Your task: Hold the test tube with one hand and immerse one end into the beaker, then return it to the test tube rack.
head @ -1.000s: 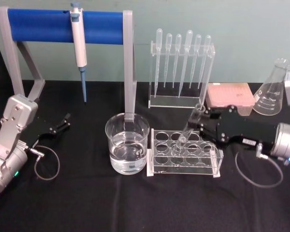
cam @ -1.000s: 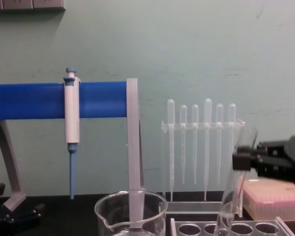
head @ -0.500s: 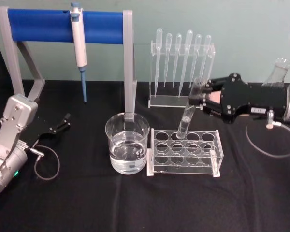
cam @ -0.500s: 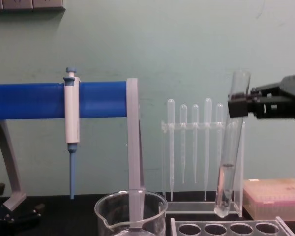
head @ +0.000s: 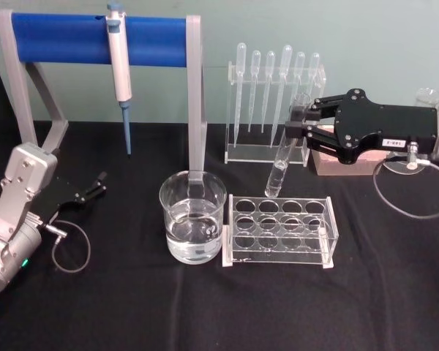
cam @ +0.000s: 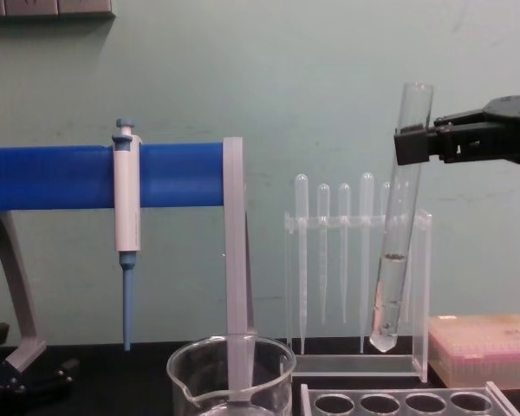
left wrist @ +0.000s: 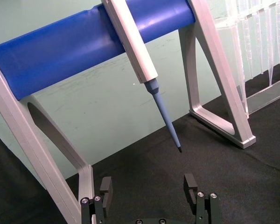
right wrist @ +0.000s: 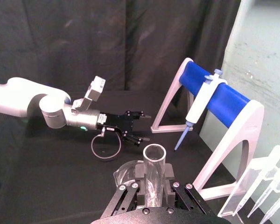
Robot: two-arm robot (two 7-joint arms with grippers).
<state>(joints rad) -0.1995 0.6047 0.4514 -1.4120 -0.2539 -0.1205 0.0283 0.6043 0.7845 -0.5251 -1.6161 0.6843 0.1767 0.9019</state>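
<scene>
The black two-fingered right tool (head: 296, 124) is clamped near the rim of the long clear glass test tube (head: 281, 167), hanging it high above the clear holed rack (head: 278, 234), probably to clear the rim of the wide glass beaker (head: 192, 219); the left tool (head: 95, 186) rests parked at the left of the black table (head: 132, 307), fingers apart.

Your table (head: 132, 307) is draped in black cloth. At the back left you have the blue-barred stand (head: 95, 38), its grey feet on the cloth. Near the middle sits the beaker (head: 192, 219), part full of clear liquid, with the tube rack (head: 279, 234) just beside it on the right. Behind that stands the pipette rack (head: 267, 150). To its right are a pink box (cam: 485, 347) and a flask (head: 426, 96), both partly hidden.
</scene>
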